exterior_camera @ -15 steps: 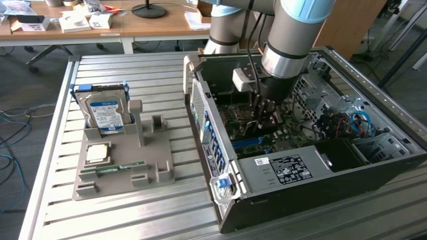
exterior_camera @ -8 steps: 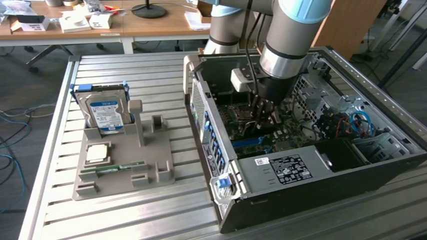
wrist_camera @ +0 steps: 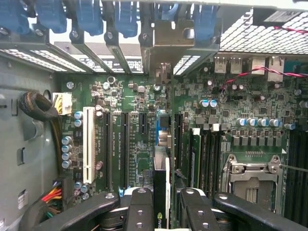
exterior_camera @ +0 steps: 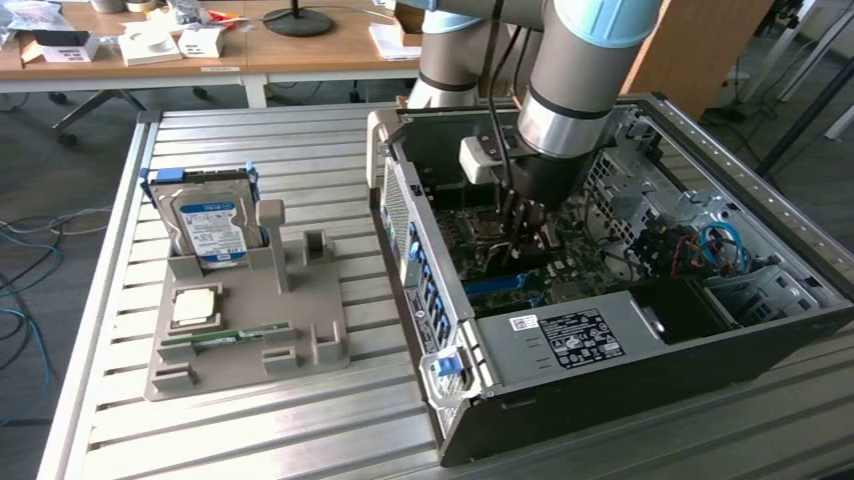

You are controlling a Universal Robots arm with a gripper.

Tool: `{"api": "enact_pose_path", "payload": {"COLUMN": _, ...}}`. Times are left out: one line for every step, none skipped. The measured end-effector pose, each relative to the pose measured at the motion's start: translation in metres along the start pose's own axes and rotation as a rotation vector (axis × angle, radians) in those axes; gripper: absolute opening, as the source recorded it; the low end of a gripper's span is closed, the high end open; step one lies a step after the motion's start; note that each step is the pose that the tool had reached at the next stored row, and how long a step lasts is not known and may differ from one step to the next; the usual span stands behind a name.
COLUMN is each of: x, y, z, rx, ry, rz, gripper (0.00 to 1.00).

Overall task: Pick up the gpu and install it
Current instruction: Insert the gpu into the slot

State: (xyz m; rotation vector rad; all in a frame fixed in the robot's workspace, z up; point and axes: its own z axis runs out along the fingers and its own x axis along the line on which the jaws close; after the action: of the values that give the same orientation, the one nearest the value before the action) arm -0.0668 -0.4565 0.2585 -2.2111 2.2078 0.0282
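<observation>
Standing edge-on, gpu (wrist_camera: 162, 137) clamped in gripper (wrist_camera: 163, 202), over motherboard (wrist_camera: 132, 94)

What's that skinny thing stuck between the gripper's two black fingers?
That is the gpu, seen edge-on in the wrist view. The gripper pinches it over the green motherboard, inside the computer case.

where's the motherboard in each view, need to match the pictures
Exterior view: the motherboard lies inside the open computer case, under the gripper.
Wrist view: the motherboard is the green board beyond the gripper, which grips the gpu.
Shared landmark: the blue clips on the case's rear wall.
</observation>
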Motion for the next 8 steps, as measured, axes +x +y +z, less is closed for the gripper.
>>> {"api": "enact_pose_path", "payload": {"x": 0.0, "y": 0.0007, "z": 0.0, "rx": 0.0, "ry": 0.0, "rz": 0.0, "gripper": 0.26}}
{"api": "enact_pose_path", "payload": {"x": 0.0, "y": 0.0014, "z": -0.0001, "rx": -0.0001, "ry": 0.0001, "rz": 0.0, "gripper": 0.26}}
{"api": "enact_pose_path", "payload": {"x": 0.0, "y": 0.0017, "z": -0.0001, "rx": -0.0002, "ry": 0.0002, "rz": 0.001, "gripper": 0.26}}
{"api": "enact_pose_path", "payload": {"x": 0.0, "y": 0.0017, "z": 0.0, "rx": -0.0002, "ry": 0.0003, "rz": 0.002, "gripper": 0.26}}
{"api": "enact_pose_path", "payload": {"x": 0.0001, "y": 0.0017, "z": 0.0, "rx": -0.0001, "ry": 0.0003, "rz": 0.006, "gripper": 0.26}}
{"api": "enact_pose_path", "payload": {"x": 0.0001, "y": 0.0017, "z": 0.0, "rx": 0.0, "ry": 0.0003, "rz": 0.011, "gripper": 0.26}}
{"api": "enact_pose_path", "payload": {"x": 0.0001, "y": 0.0017, "z": 0.0, "rx": 0.0001, "ry": 0.0004, "rz": 0.016, "gripper": 0.26}}
{"api": "enact_pose_path", "payload": {"x": 0.0001, "y": 0.0017, "z": 0.0, "rx": 0.0002, "ry": 0.0005, "rz": 0.021, "gripper": 0.26}}
